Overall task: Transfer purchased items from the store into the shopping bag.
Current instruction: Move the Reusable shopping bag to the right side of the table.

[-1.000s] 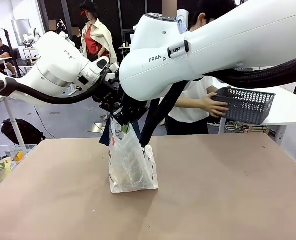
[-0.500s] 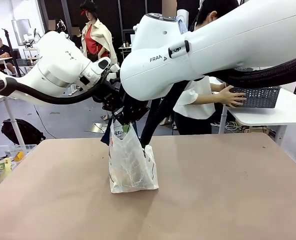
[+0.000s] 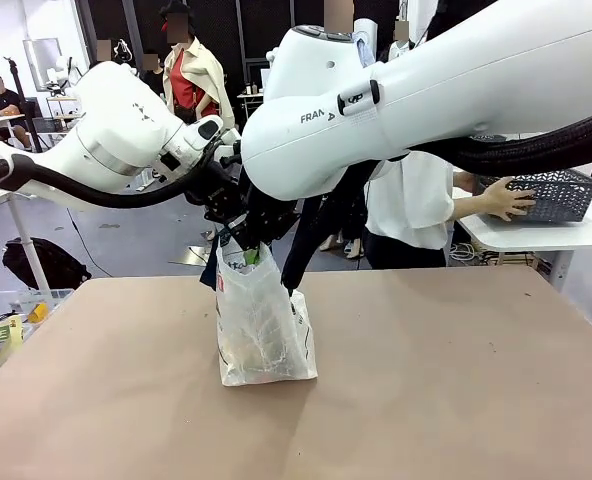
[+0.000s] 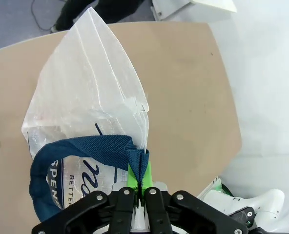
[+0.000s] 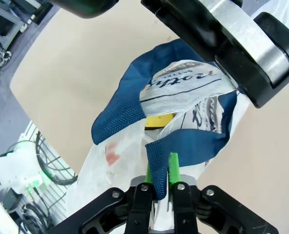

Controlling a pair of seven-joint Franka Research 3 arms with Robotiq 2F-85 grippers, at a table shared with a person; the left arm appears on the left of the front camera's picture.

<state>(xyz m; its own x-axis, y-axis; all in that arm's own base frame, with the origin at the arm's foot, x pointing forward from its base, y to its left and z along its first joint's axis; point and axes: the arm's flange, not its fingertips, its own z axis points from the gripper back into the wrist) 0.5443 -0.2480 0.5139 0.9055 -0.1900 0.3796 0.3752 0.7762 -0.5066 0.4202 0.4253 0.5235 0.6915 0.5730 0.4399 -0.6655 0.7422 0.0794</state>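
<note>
A: How far is the packing, do you think?

B: It looks almost finished. The shopping bag stands upright on the table, and through its plastic I see something yellow inside, so at least one purchased item is in it. How many, I cannot tell.

A: And the basket?

B: The dark grey lattice basket is on a far side table, under the person's hand. Its inside is hidden from here.

A: What do the arms do?

B: The left gripper is pressed together on one blue strap handle. The right gripper pinches the other handle, with a narrow gap for the strap. I judge only lifting or handing over the bag is left.
</note>
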